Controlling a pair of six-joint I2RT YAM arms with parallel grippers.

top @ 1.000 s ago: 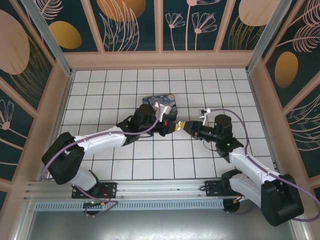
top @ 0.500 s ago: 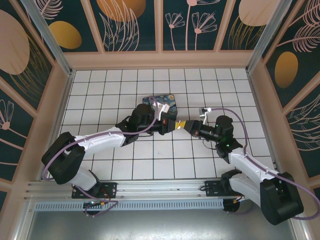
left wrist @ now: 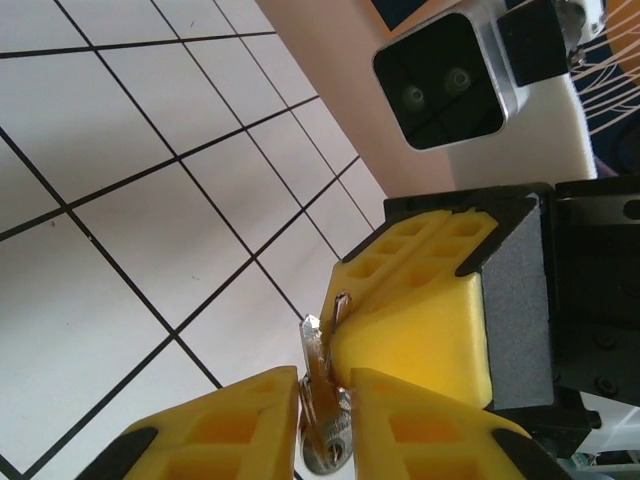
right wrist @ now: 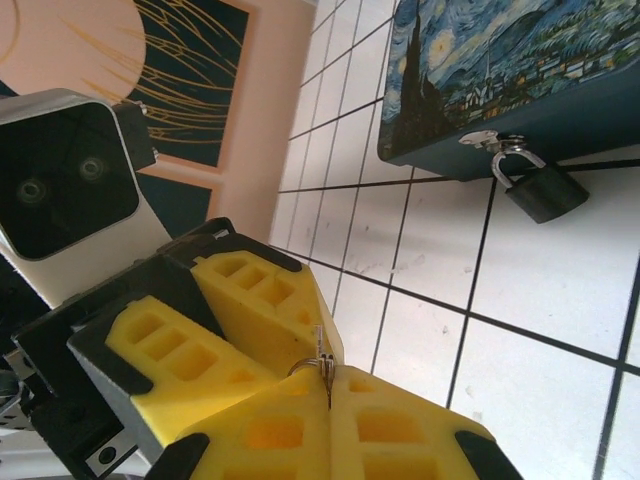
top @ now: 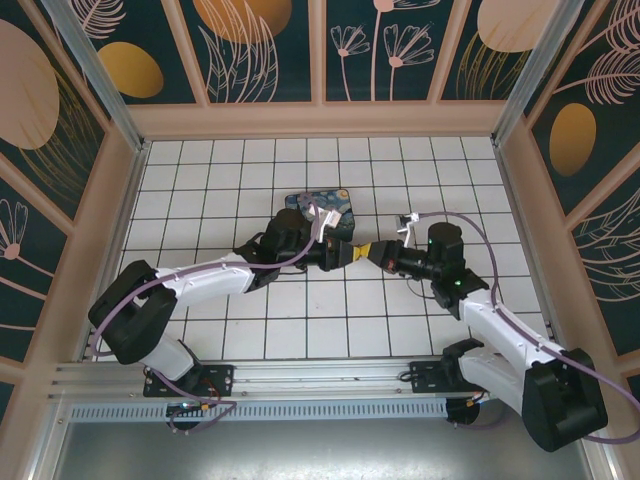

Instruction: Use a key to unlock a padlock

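My two grippers meet tip to tip over the middle of the floor: the left gripper (top: pixel 352 253) and the right gripper (top: pixel 373 254). In the left wrist view the grey key (left wrist: pixel 318 380) stands between the left gripper's (left wrist: pixel 325 375) yellow fingers, blade tip up, against the right gripper's fingers (left wrist: pixel 420 310). In the right wrist view my right gripper (right wrist: pixel 328 378) is shut, with a thin metal sliver and ring of the key (right wrist: pixel 320 355) pinched in its seam. The dark padlock (right wrist: pixel 545 192) hangs from the hasp of the painted tin (right wrist: pixel 500 70).
The Starry Night tin (top: pixel 328 203) lies on the tiled floor just behind the left gripper. Patterned walls (top: pixel 320 50) close in the back and both sides. Open tiles (top: pixel 200 180) lie to the left and right (top: pixel 460 180) of the tin.
Both grippers stay tip to tip at the same spot. The left arm's elbow has shifted slightly and the right wrist has stayed put.
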